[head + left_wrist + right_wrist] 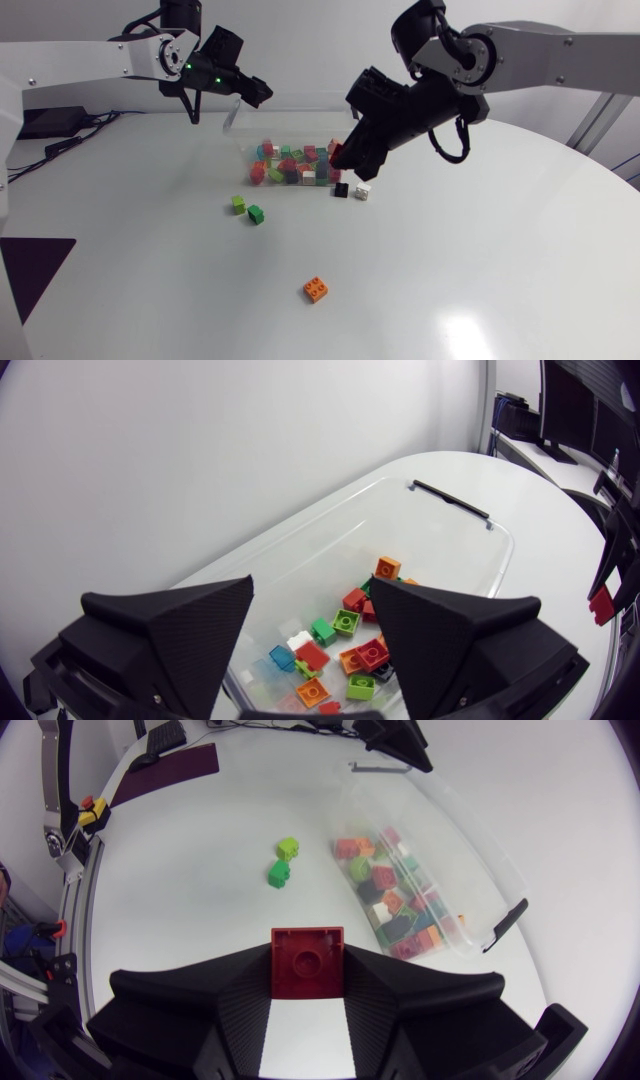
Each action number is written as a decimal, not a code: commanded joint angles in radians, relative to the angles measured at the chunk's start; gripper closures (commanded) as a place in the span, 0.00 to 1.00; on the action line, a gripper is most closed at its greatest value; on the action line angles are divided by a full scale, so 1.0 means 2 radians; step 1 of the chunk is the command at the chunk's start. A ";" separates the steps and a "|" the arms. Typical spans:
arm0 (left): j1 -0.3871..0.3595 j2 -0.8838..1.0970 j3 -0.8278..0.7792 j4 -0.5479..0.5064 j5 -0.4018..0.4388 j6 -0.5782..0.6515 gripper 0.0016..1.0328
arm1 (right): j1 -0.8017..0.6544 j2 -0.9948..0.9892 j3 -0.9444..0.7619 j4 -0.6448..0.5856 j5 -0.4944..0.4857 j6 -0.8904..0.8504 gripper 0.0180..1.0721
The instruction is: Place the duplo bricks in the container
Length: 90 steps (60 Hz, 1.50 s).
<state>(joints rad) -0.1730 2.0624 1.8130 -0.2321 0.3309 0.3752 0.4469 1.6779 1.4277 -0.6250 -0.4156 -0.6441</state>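
Red brick [307, 958]: clenched in my right hand [345, 158], its hollow underside plain from the wrist view only.
Left hand [311, 585]: released, container [440, 525] ahead.
Table [500, 250], head view only: orange brick [316, 289] loose.

No readable text, labels, numbers or signs on anything in view.

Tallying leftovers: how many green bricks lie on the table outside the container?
2: a light green brick and a dark green brick, close together outside the container; others possibly hidden.

head view overhead, both wrists facing container [430, 545]
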 commanded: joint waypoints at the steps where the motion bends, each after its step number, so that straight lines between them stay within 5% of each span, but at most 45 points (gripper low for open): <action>1: 0.014 -0.018 -0.009 0.010 -0.002 -0.015 0.04 | 0.010 0.013 0.032 0.003 -0.001 0.028 0.77; 30: 0.102 -0.230 -0.295 0.028 0.030 0.102 0.04 | 0.016 0.173 0.239 0.039 0.021 0.110 0.77; 44: 0.129 -0.267 -0.376 0.028 0.056 0.138 0.04 | 0.014 0.210 0.269 0.066 0.027 0.125 0.77; 66: 0.109 -0.237 -0.459 0.079 0.058 0.165 0.04 | -0.001 0.284 0.348 0.115 0.071 0.156 0.76; 69: 0.103 -0.228 -0.463 0.080 0.058 0.174 0.04 | -0.002 0.295 0.362 0.116 0.084 0.161 0.65; 75: 0.099 -0.206 -0.465 0.094 0.058 0.181 0.04 | 0.001 0.304 0.372 0.116 0.112 0.163 0.03; 90: 0.095 -0.154 -0.457 0.112 0.058 0.211 0.04 | 0.002 0.209 0.283 0.115 0.115 0.143 0.04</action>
<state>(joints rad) 0.0269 1.7081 0.9085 -0.0235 0.4374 0.7589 0.4496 2.1979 2.0689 -0.3965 -0.1856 -0.3443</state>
